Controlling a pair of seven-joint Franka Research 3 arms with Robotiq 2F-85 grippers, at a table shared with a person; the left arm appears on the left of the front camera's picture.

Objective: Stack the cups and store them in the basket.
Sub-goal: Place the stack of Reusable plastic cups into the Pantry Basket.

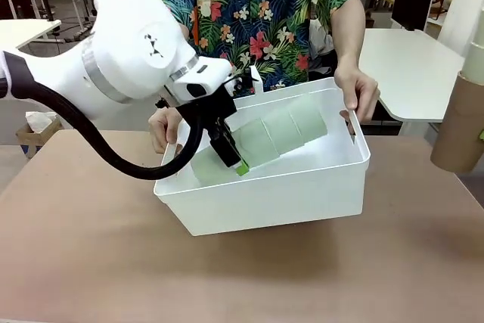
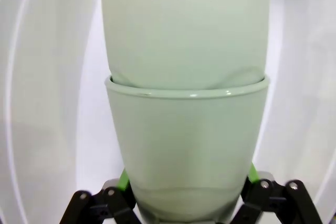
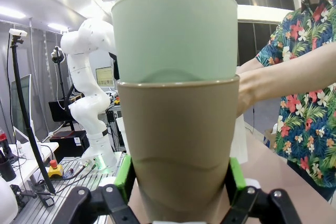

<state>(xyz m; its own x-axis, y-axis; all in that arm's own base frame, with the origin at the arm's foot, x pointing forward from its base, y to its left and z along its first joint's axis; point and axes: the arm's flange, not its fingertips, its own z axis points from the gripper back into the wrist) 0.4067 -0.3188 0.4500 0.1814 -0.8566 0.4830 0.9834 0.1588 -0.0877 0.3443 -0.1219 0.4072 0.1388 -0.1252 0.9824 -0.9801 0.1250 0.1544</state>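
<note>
Left gripper [image 1: 231, 158] clamped on mint cup stack [image 1: 281, 132] lying in tilted basket [image 1: 302, 181].
Person's hand [image 1: 360, 93] grips basket rim; right gripper [image 3: 178, 184] clamped on brown cup [image 3: 178, 129], nested mint cups [image 3: 173, 35] inside.

The mint cups [image 1: 281, 132] are smooth, matt plastic with a faint sheen along the rims. The taupe cup [image 3: 178, 145] has the same dull finish. The basket [image 1: 265, 206] is smooth white plastic, slightly glossy. The worktop [image 1: 83, 262] is a flat, matt brown board. The left arm's shell [image 1: 136, 32] is glossy white plastic and its hose [image 1: 113, 160] matt black. The person's shirt [image 1: 257, 13] is printed cloth.
</note>
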